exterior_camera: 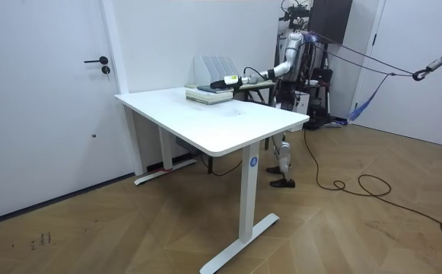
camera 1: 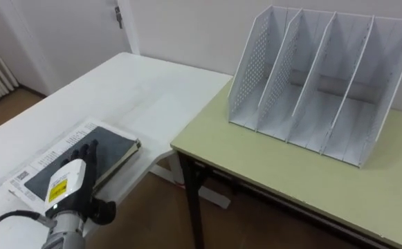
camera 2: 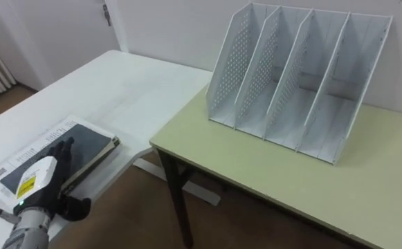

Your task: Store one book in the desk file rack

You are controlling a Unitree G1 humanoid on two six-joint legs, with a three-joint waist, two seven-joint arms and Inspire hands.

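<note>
From my console I see the left hand [camera 1: 69, 181] lying on the dark-covered book [camera 1: 112, 147], fingers [camera 1: 83, 151] stretched flat across the cover and the thumb sticking out to the side, apart from the book's edge (released, not grasping). The book lies flat at the near edge of the white table [camera 1: 124, 86], on top of another book with a printed white cover that pokes out beyond it. The white perforated file rack [camera 1: 318, 76] stands well apart from it on the olive-topped desk [camera 1: 290, 176], its four slots holding nothing. In the room view the robot stands at the table's far corner, its arm reaching to the book.
</note>
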